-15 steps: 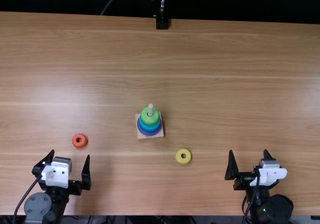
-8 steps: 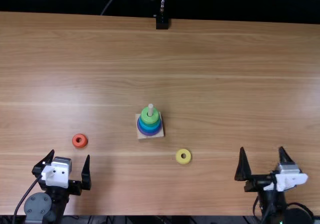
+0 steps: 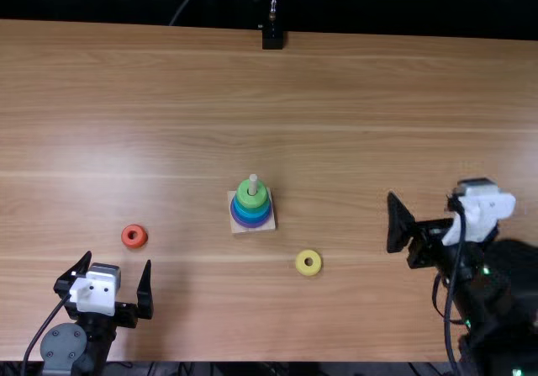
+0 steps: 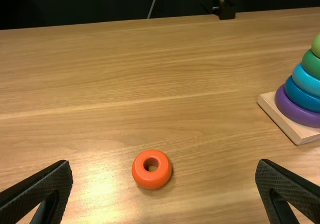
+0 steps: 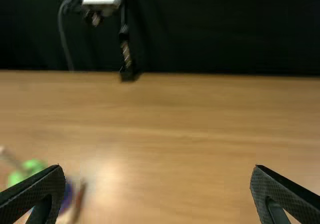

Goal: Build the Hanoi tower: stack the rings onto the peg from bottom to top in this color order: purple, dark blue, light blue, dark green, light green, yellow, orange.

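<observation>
In the top view, the left gripper (image 3: 118,258) stands open just nearer the table's front edge than the orange ring (image 3: 134,236). The right gripper (image 3: 426,196), also open, is right of the yellow ring (image 3: 308,262), holding nothing. On the peg (image 3: 253,182), light green (image 3: 251,200) is the top ring. The left wrist view gives the stack upward: purple (image 4: 295,109), dark blue (image 4: 302,94), light blue (image 4: 307,81), dark green (image 4: 312,64), light green. There the orange ring (image 4: 151,169) lies before the open left gripper (image 4: 165,162). The right wrist view has the open right gripper (image 5: 157,167) over wood.
The peg's square wooden base (image 3: 265,225) sits near the middle of the wooden table (image 3: 370,98). Beyond the table's far edge, a black stand with a cable (image 3: 272,35) rises.
The right arm first shifted right, then reached farther over the table and turned its gripper. The left arm, rings and base have kept their places.
</observation>
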{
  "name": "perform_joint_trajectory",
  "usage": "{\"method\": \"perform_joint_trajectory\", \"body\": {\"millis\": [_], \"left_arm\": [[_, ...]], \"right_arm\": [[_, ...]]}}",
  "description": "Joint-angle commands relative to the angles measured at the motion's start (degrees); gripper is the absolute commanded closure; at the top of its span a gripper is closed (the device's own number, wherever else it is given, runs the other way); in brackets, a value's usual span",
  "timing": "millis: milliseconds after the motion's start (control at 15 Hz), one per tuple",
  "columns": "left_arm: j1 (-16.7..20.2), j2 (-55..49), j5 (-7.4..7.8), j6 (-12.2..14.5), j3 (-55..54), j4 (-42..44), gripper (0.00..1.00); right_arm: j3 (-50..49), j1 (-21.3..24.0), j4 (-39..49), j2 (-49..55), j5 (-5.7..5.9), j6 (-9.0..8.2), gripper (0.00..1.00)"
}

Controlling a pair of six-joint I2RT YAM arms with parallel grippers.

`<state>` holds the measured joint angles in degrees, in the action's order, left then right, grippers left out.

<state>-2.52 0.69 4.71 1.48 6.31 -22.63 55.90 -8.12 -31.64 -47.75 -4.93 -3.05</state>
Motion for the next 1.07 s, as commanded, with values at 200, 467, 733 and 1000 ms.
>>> {"method": "perform_joint_trajectory", "body": {"millis": [200,467,733,1000], "left_arm": [[0.4,-0.7,1.09,0.8,-6.3,-3.9,0.00],[0.4,-0.7,1.20,0.8,-6.3,-3.9,0.00],[0.4,-0.7,1.20,0.8,-6.3,-3.8,0.00],[0.4,-0.7,1.20,0.8,-6.3,-3.8,0.00]], "right_arm": [[8.7,-13.4,-11.8,-13.8,-0.34,-7.29,0.00],[5.8,-17.1,-12.1,-22.8,-0.24,-7.39,0.00],[3.2,-17.4,-12.4,-30.9,-0.24,-7.50,0.00],[1.5,-19.7,-12.4,-35.2,-0.24,-8.97,0.00]]}}
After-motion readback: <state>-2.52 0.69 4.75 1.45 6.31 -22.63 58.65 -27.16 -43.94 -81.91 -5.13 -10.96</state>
